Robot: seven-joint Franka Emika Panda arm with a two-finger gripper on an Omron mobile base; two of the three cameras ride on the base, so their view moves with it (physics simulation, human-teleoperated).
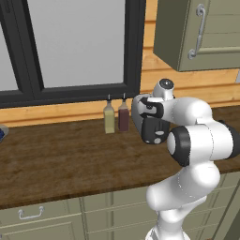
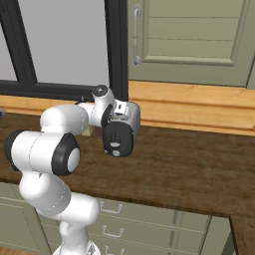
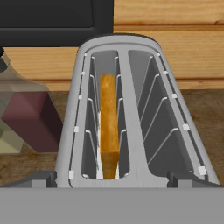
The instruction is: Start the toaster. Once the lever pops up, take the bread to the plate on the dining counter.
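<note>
In the hand view I look straight down into the silver toaster (image 3: pixel 131 109). The bread (image 3: pixel 108 127) stands on edge in its left slot, its top edge orange-brown, sunk below the rim. My gripper (image 3: pixel 113 179) is open just above the toaster's near end, one dark fingertip (image 3: pixel 41 178) on each side, holding nothing. From the base cameras the toaster (image 1: pixel 139 112) (image 2: pixel 127 115) sits on the dark wood counter under my hand, its black end panel with the grey knob facing the cameras. The plate and the dining counter are out of view.
Two bottles, one olive (image 1: pixel 109 118) and one dark red (image 1: pixel 123 117), stand at the wall just left of the toaster. A black-framed window (image 1: pixel 70 47) is behind, and a wall cabinet (image 1: pixel 197 33) hangs at upper right. The counter (image 1: pixel 70 159) has handled drawers below.
</note>
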